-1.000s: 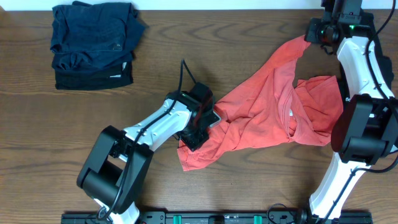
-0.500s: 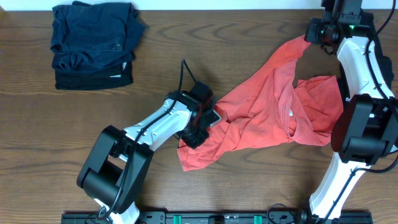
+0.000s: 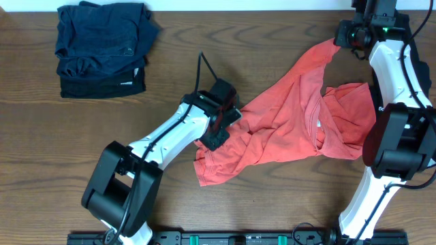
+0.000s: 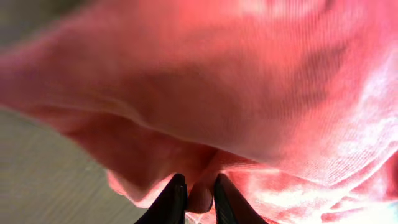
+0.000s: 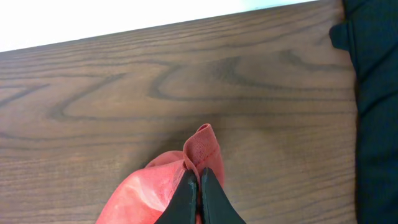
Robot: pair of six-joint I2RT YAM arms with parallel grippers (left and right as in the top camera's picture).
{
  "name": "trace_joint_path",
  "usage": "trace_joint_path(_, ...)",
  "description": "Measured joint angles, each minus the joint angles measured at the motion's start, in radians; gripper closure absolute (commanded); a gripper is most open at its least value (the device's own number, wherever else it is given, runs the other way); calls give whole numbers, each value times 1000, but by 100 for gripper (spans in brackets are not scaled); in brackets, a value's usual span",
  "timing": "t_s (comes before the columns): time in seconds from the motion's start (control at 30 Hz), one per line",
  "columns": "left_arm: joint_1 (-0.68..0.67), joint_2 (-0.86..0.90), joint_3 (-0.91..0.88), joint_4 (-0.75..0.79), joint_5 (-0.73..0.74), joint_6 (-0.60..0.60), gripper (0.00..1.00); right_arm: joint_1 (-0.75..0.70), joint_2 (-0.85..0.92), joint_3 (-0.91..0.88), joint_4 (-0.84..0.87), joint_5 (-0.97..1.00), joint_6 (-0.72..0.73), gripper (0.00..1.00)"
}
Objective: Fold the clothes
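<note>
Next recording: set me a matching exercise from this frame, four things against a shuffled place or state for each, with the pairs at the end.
Things:
1. red-orange T-shirt
2. dark navy stack
3. left gripper
4. right gripper

Places or states:
A. folded, at the far left corner of the table
B. jaws shut on a shirt tip near the far right edge
C. crumpled, stretched between the two grippers
D. jaws shut on a fold at the shirt's left side, mid-table

Pairs: 1-C, 2-A, 3-D, 4-B.

T-shirt [image 3: 293, 122] on table [image 3: 204, 41] right half; folded stack [image 3: 102, 47] far-left corner.
</note>
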Motion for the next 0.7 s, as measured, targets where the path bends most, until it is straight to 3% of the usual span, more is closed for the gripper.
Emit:
trace_joint_path(0.07, 0, -5, 3, 2, -7, -2, 84, 0, 0, 0, 0, 0, -5, 99)
trace_joint_path(0.1, 0, -7, 3, 2, -9, -3, 92, 0, 0, 0, 0, 0, -6, 99)
trace_joint_path(0.13, 0, -7, 3, 2, -12, -6, 94, 0, 0, 0, 0, 0, -7, 99)
trace_joint_path(0.47, 17, -23, 12, 1, -61, -67, 94, 0, -2, 0, -11, 0, -13, 99)
trace_joint_path(0.7, 137, -222, 68, 15, -150, -192, 94, 0, -101, 0, -57, 0, -13, 99)
